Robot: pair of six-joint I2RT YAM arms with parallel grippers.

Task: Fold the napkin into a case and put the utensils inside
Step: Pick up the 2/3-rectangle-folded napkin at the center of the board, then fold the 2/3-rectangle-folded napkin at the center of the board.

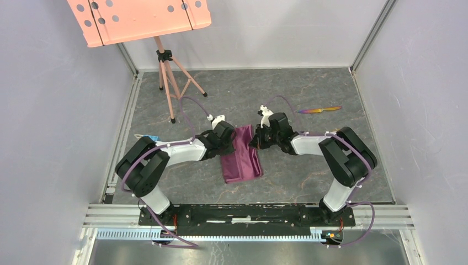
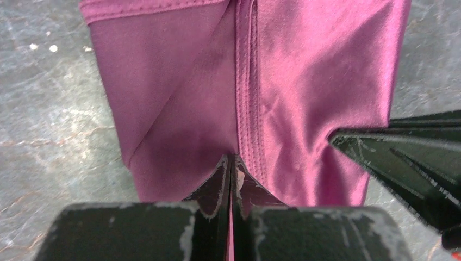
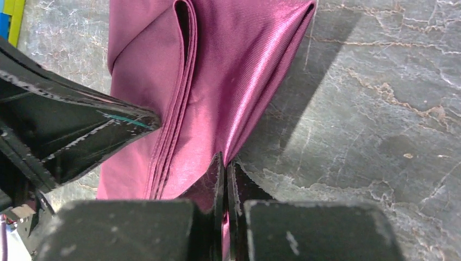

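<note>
Top external: the napkin (image 1: 241, 157) sits in the middle of the grey marble-look table (image 1: 309, 171). It's folded into a narrow oblong that runs away from the arm bases, a bit tilted. Both arms bend in toward its far end. The left gripper (image 1: 232, 144) is at the cloth's left edge and the right gripper (image 1: 253, 142) is at its right edge, so they face each other across it. The rainbow knife (image 1: 320, 110) lies flat on the table, well apart from the napkin toward the far right. Back left there's a pink tripod stand (image 1: 167, 83) with a perforated salmon board (image 1: 138, 19) on top, plus a small blue thing (image 1: 150, 137) near the left wall.

Left wrist: the left gripper's jaws are squeezed right together with a sliver of purple cloth caught between them, so it's pinching the napkin partway along its length. A stitched hem (image 2: 247, 81) runs straight up the cloth from the grip, with a diagonal crease to its left. The right gripper's black finger pokes in from the right, against the cloth's edge.

Right wrist: same deal here, jaws clamped tight on the napkin's edge with cloth showing in the slit. Stacked folded layers run up the cloth left of the grip. The left gripper's finger comes in from the left, its tip on the fabric. A dark shadow lies on the table just right of the cloth.
</note>
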